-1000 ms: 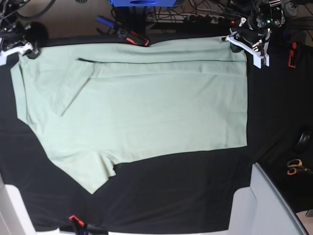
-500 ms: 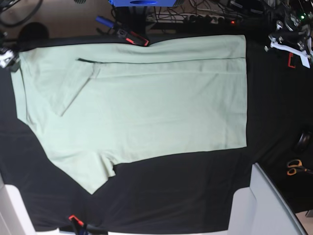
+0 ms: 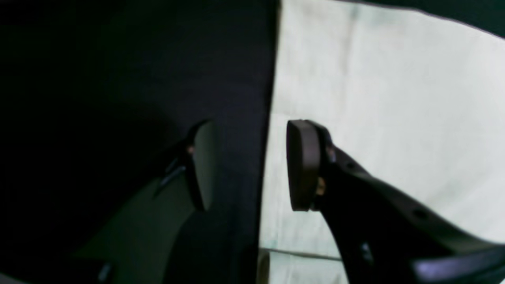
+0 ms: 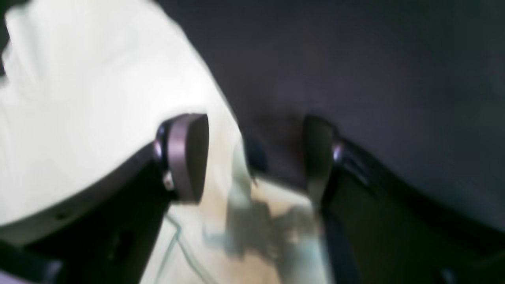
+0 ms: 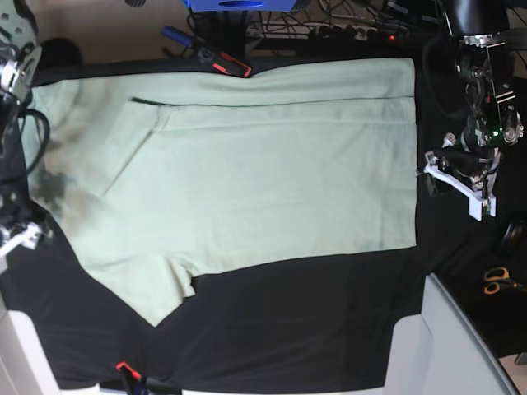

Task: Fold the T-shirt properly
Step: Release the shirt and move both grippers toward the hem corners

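1. Base view. I see the T-shirt (image 5: 239, 173) spread flat on the black table cloth (image 5: 296, 329), its top strip folded over along a straight crease. My left gripper (image 5: 458, 178) hangs just off the shirt's straight hem edge, over bare black cloth, not touching the fabric. My right gripper (image 5: 18, 234) sits at the opposite end, beside the shirt's sleeve-side edge and partly cut by the frame; its jaw state is not readable from here. A pair of orange-handled scissors (image 5: 496, 281) lies well apart from the left gripper, on the side away from the shirt.

2. Left wrist view. The left gripper (image 3: 248, 165) stands with its jaws parted and nothing between them. The shirt's straight edge (image 3: 268, 118) runs up through the gap: one pad (image 3: 302, 165) is over pale fabric (image 3: 394, 118), the other pad (image 3: 202, 165) over black cloth (image 3: 118, 79). I cannot tell whether either pad touches the surface.

3. Right wrist view. The picture is blurred. The right gripper (image 4: 252, 157) is spread wide and holds nothing. One pad (image 4: 185, 157) lies over the T-shirt (image 4: 79, 118), the other (image 4: 317, 157) over the dark cloth (image 4: 375, 59); the shirt's edge crosses between them, with a small dark mark (image 4: 256, 156) on it just ahead of the gap.
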Robot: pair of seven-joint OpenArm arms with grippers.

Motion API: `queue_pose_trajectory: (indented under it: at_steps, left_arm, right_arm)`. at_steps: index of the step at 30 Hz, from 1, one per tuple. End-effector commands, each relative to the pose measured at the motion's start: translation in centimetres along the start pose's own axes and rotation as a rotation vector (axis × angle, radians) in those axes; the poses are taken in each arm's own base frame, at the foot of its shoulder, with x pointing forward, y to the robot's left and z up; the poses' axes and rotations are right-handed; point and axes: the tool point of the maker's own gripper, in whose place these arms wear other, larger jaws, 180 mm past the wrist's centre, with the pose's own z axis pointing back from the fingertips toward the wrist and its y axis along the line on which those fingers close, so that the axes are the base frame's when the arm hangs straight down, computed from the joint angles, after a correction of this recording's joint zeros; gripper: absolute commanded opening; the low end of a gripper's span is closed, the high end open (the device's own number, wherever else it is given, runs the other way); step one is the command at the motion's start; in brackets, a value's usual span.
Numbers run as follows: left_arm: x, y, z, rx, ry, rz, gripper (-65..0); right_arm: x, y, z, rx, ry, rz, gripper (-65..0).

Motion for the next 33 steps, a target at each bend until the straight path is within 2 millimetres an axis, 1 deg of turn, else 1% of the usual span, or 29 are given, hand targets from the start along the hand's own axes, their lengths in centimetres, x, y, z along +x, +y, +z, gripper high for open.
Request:
queue_pose_trajectory:
  at_steps: [1, 2, 5, 6, 7, 11, 12, 14, 16, 17, 18, 19, 20, 21, 22, 23, 28, 30, 31, 32, 33]
  left_arm:
    - [1.5, 1.1, 0.3, 0.026, -0.037, -0.008, -37.3]
    - [1.5, 1.1, 0.3, 0.026, -0.037, -0.007, -37.3]
    - [1.6, 1.3, 0.2, 0.030, -0.037, -0.007, -37.3]
    - [1.7, 1.4, 0.3, 0.031, -0.038, -0.009, -37.3]
    - [2.0, 1.8, 0.4, 0.040, -0.041, -0.021, -37.3]
    - [2.0, 2.7, 0.7, 0.056, -0.035, -0.042, -37.3]
    - [2.2, 3.1, 0.8, 0.063, -0.036, -0.052, -37.3]
    - [1.7, 3.7, 1.0, 0.073, -0.022, -0.066, -37.3]
    - [1.4, 3.8, 1.1, 0.074, -0.016, -0.069, -37.3]
    - [1.4, 3.8, 1.1, 0.076, -0.017, -0.068, -37.3]
    - [1.4, 4.1, 1.2, 0.082, -0.020, -0.062, -37.3]
    - [1.1, 4.5, 1.4, 0.090, -0.015, -0.051, -37.3]
    - [1.1, 4.9, 1.6, 0.100, -0.020, -0.040, -37.3]
    - [1.2, 5.2, 1.7, 0.106, -0.024, -0.032, -37.3]
    - [1.1, 5.1, 1.7, 0.103, -0.027, -0.021, -37.3]
    - [1.2, 5.2, 1.7, 0.107, -0.029, -0.015, -37.3]
    - [1.0, 5.7, 1.9, 0.118, -0.028, -0.008, -37.3]
    - [0.9, 5.8, 1.9, 0.119, -0.026, -0.008, -37.3]
    - [0.9, 5.8, 1.9, 0.120, -0.024, -0.007, -37.3]
    - [0.9, 5.8, 1.9, 0.120, -0.024, -0.007, -37.3]
    - [1.0, 5.8, 1.9, 0.119, -0.026, -0.007, -37.3]
  right_arm:
    - [2.6, -0.8, 0.2, -0.011, -0.057, 0.006, -28.3]
    - [2.6, -0.7, -0.3, -0.003, -0.054, -0.005, -27.4]
    - [3.6, 0.7, -2.3, 0.034, -0.078, -0.049, -20.3]
    - [3.9, 0.6, -2.6, 0.032, -0.085, -0.064, -19.0]
    - [4.0, 0.8, -3.0, 0.037, -0.089, -0.081, -18.7]
    - [4.3, 1.2, -3.8, 0.039, -0.132, -0.143, -18.3]
    - [4.2, 1.1, -3.9, 0.037, -0.137, -0.153, -18.3]
    - [3.7, 1.2, -4.0, 0.036, -0.135, -0.163, -18.1]
    - [3.0, 1.5, -4.2, 0.040, -0.123, -0.164, -18.1]
    - [2.0, 2.0, -4.5, 0.046, -0.107, -0.164, -18.1]
    - [1.4, 2.3, -4.8, 0.051, -0.095, -0.159, -18.1]
    - [1.1, 2.7, -4.9, 0.056, -0.082, -0.141, -18.1]
    - [0.6, 2.9, -5.1, 0.056, -0.063, -0.112, -18.1]
    - [0.2, 3.6, -5.3, 0.064, -0.047, -0.086, -18.1]
    - [0.0, 4.4, -5.6, 0.076, -0.037, -0.063, -18.1]
    - [-0.3, 4.8, -5.8, 0.081, -0.026, -0.048, -18.1]
    - [-0.3, 6.2, -6.2, 0.104, -0.021, -0.032, -18.7]
    - [-0.3, 6.4, -6.3, 0.107, -0.025, -0.033, -19.0]
    - [-0.1, 6.4, -6.3, 0.107, -0.035, -0.033, -20.0]
    - [0.1, 6.5, -6.3, 0.108, -0.046, -0.034, -22.5]
    - [0.2, 6.5, -6.3, 0.108, -0.052, -0.034, -26.4]
